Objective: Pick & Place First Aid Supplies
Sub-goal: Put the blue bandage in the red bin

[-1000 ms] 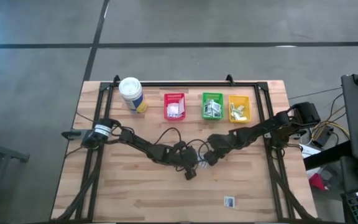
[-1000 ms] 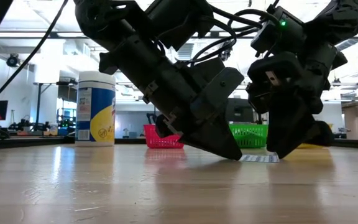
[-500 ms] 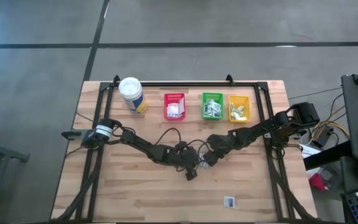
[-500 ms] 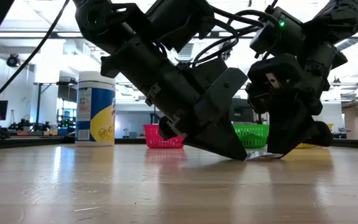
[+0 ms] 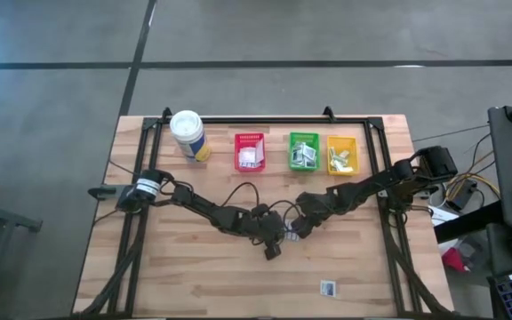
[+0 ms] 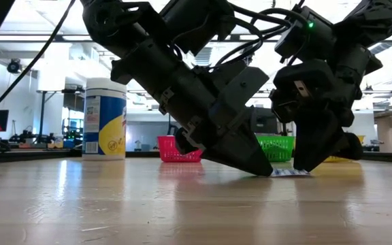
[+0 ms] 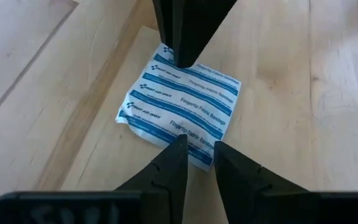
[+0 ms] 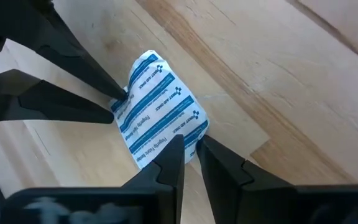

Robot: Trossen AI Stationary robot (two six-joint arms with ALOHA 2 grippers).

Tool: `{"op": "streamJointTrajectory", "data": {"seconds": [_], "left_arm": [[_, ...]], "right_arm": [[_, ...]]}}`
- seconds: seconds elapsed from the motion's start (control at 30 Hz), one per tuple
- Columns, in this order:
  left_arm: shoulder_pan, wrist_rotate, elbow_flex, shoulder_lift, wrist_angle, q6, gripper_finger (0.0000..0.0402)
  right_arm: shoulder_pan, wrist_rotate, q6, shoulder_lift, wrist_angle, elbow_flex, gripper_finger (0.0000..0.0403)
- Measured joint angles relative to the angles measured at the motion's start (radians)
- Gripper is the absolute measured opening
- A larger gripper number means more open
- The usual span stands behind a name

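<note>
Noting 1 blue-striped packet [image 7: 182,99] flat on the table [image 5: 194,276], near its centre, between both grippers. Seeing left gripper [image 7: 197,144] tip-down at 1 edge of the packet, fingers [image 7: 176,155] a narrow slit apart, touching it. Seeing right gripper [image 8: 190,142] tip-down at the opposite edge; cannot tell whether pinching or merely touching. Logging a 2nd small packet [image 5: 327,286] alone near the front edge. Logging red bin [image 5: 250,136], green bin [image 5: 304,134], yellow bin [image 5: 342,138] and canister [image 5: 188,133] along the far side.
</note>
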Motion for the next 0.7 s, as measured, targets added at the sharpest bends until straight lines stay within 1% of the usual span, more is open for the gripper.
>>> {"op": "streamJointTrajectory", "data": {"seconds": [0.13, 0.3, 0.5, 0.7], "left_arm": [[0.000, 0.001, 0.000, 0.000, 0.002, 0.018, 0.0094], [-0.004, 0.007, 0.000, -0.002, 0.009, 0.042, 0.0094], [-0.005, -0.010, -0.001, -0.018, 0.000, 0.066, 0.0094], [-0.005, -0.016, -0.003, -0.042, -0.022, 0.104, 0.0094]], "right_arm": [[0.002, 0.017, -0.015, 0.000, -0.002, 0.000, 0.0046], [0.002, 0.025, -0.048, 0.000, -0.008, -0.001, 0.0013], [0.002, 0.024, -0.088, -0.003, -0.008, -0.001, 0.0009], [0.002, 0.030, -0.143, -0.046, -0.028, 0.003, 0.0008]]}}
